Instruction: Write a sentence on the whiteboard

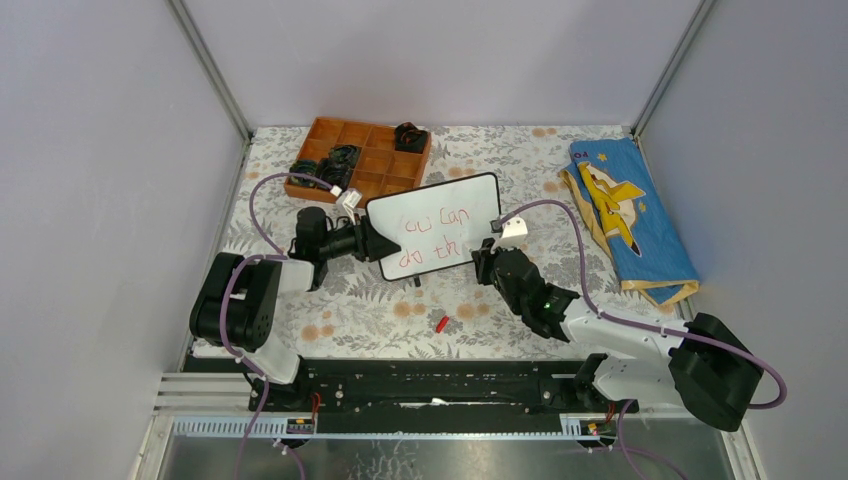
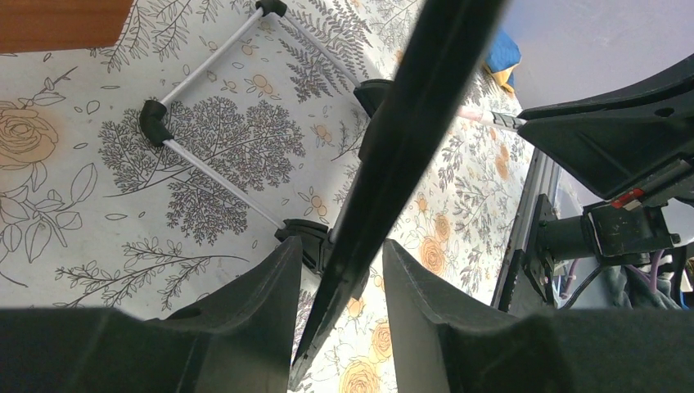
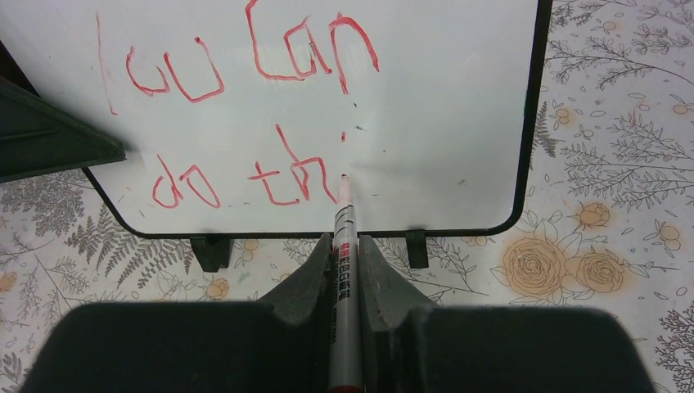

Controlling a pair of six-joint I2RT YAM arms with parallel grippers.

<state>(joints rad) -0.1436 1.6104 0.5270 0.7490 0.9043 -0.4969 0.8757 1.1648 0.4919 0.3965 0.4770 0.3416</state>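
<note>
Whiteboard (image 1: 435, 225) dead centre on the floral tablecloth (image 1: 400, 310), propped up on its little black feet and tilted back, face toward the arms. It sits just near and right of the orange compartment tray (image 1: 355, 150), which has dark bits in several of its cells. On the left, the left gripper (image 2: 340, 262) comes in from the side and has the whiteboard's left edge between its two fingers, pinching the thin black frame. From its wrist view the board runs edge-on right through the gap. On the right, the right gripper (image 3: 345, 246) is squeezed tight around a red marker (image 3: 344, 213), barrel straight out between the fingers. The tip is right on the white surface at the end of the lower line.

And the sentence (image 3: 245, 115): thin red handwriting in two lines. The top one reads roughly "you can", its first letter little more than a stroke. The bottom one reads "do th", with the marker tip touching just past the "h". A faint red dot sits above the tip.

Elsewhere, a small red cap (image 1: 441, 323) lies on the cloth near the arms, between them. Over at the far right is a folded blue cloth (image 1: 630, 215) with a yellow figure printed on it, well apart from the board.
</note>
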